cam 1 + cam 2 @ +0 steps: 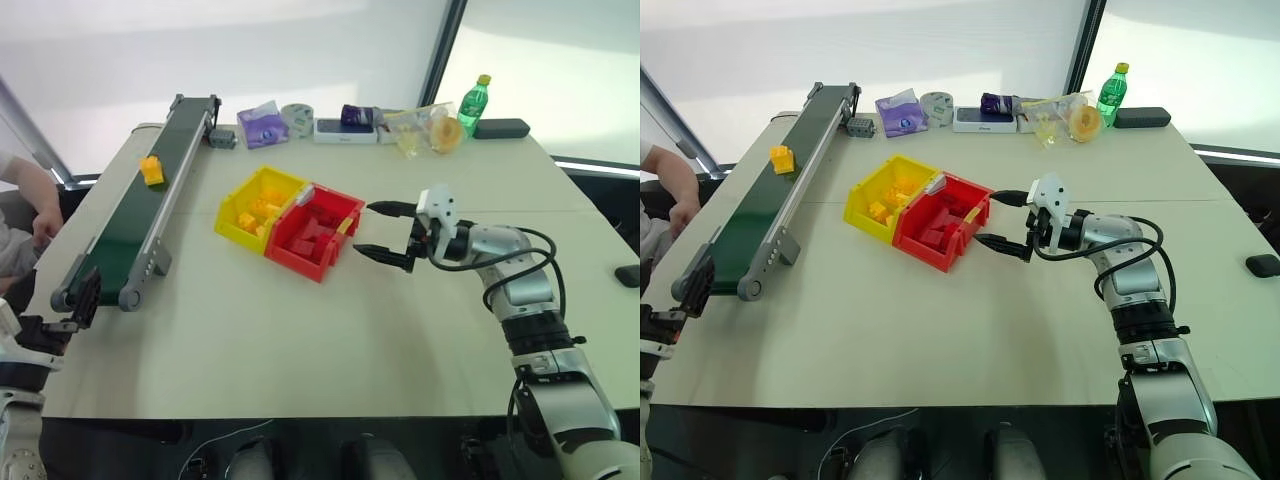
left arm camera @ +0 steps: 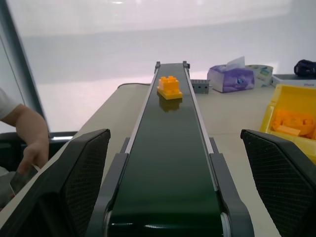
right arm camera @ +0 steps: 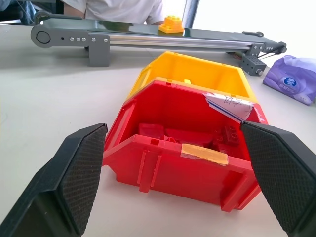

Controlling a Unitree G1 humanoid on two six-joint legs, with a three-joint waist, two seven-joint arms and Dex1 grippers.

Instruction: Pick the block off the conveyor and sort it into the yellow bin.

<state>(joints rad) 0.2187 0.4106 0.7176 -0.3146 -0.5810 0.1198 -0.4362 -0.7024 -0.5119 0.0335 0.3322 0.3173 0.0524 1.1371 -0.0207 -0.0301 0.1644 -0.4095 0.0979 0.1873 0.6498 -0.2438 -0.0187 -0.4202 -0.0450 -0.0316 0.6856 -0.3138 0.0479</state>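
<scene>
The yellow-orange block (image 1: 151, 169) rides on the dark green belt of the conveyor (image 1: 130, 220), toward its far end. My left gripper (image 1: 65, 312) is open at the conveyor's near end, level with the belt and facing along it; the left wrist view has the block (image 2: 169, 87) far ahead between the fingers. The yellow bin (image 1: 258, 205) holds several yellow bricks and is joined to a red bin (image 1: 315, 232) with red bricks. My right gripper (image 1: 365, 229) is open just right of the red bin, pointing at it, with nothing held.
A person's arm and hand (image 1: 40, 215) rest just left of the conveyor. Along the table's far edge lie a purple tissue pack (image 1: 262, 127), a green bottle (image 1: 474, 104), bags and boxes. A black object (image 1: 628, 275) sits at the right edge.
</scene>
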